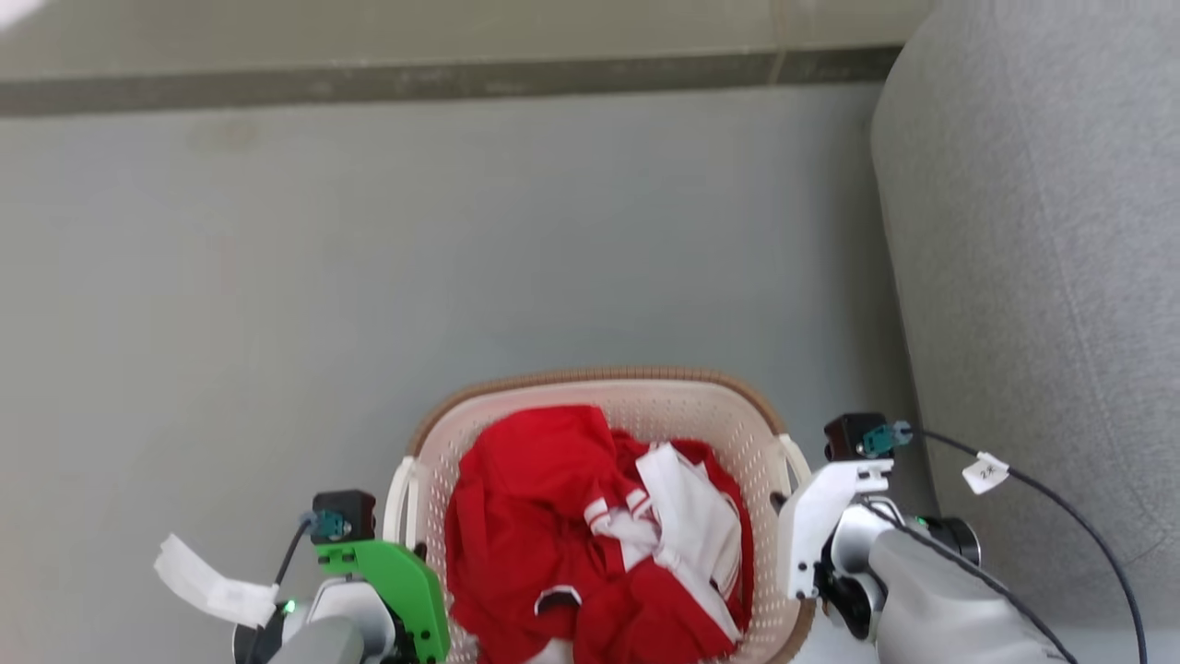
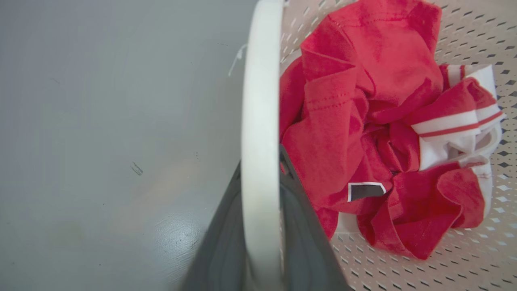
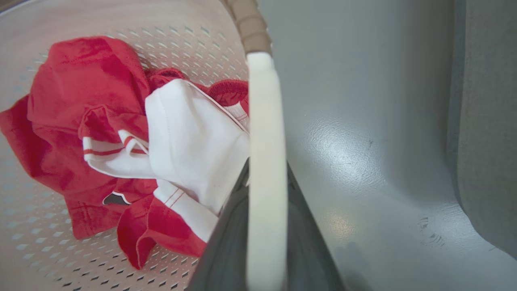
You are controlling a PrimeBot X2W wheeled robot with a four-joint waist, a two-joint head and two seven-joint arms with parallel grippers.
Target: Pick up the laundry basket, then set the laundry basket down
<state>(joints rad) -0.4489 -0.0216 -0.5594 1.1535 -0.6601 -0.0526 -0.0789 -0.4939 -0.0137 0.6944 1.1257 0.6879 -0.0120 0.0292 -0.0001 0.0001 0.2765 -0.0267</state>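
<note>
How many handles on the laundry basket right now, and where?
2. The left handle on the laundry basket's left side, between the left gripper's fingers; right handle on its right side, between the right gripper's fingers. None seems hidden.

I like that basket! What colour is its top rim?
Brown, woven-looking; the laundry basket shows it best in the head view.

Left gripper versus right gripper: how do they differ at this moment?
1. The left gripper carries a green bracket; the right gripper a white bracket.
2. The left gripper holds the left handle; the right gripper holds the right handle.
3. The left gripper has grey floor beside it; the right gripper is close to a grey sofa.
Shared: both are shut on the basket, one finger on either side of a handle.
</note>
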